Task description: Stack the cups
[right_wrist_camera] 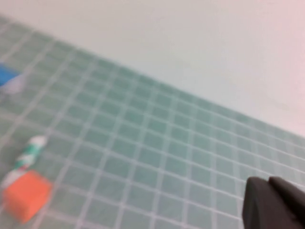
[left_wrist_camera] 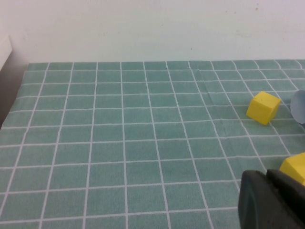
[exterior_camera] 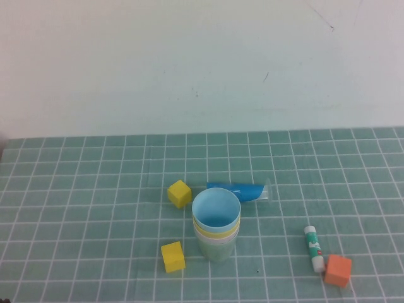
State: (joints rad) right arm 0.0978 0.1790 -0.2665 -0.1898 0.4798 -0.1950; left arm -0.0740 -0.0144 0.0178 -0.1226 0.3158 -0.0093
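Observation:
The four cups stand nested in one upright stack [exterior_camera: 216, 228] near the middle of the green grid mat. The light blue cup [exterior_camera: 216, 208] is innermost on top. Below its rim show the yellow rim [exterior_camera: 216, 225], the pale pink rim [exterior_camera: 216, 236] and the pale green cup [exterior_camera: 214, 250] at the bottom. Neither arm shows in the high view. My left gripper [left_wrist_camera: 268, 175] is shut and empty, high over the mat to the left of the stack; an edge of the stack [left_wrist_camera: 299, 107] shows there. My right gripper [right_wrist_camera: 268, 181] is shut and empty over the mat's right part.
Two yellow cubes [exterior_camera: 179, 193] [exterior_camera: 172, 256] lie left of the stack. A blue tube with a clear end [exterior_camera: 240, 190] lies behind it. A glue stick [exterior_camera: 313, 247] and an orange cube [exterior_camera: 338, 270] lie at the front right. A white wall stands behind the mat.

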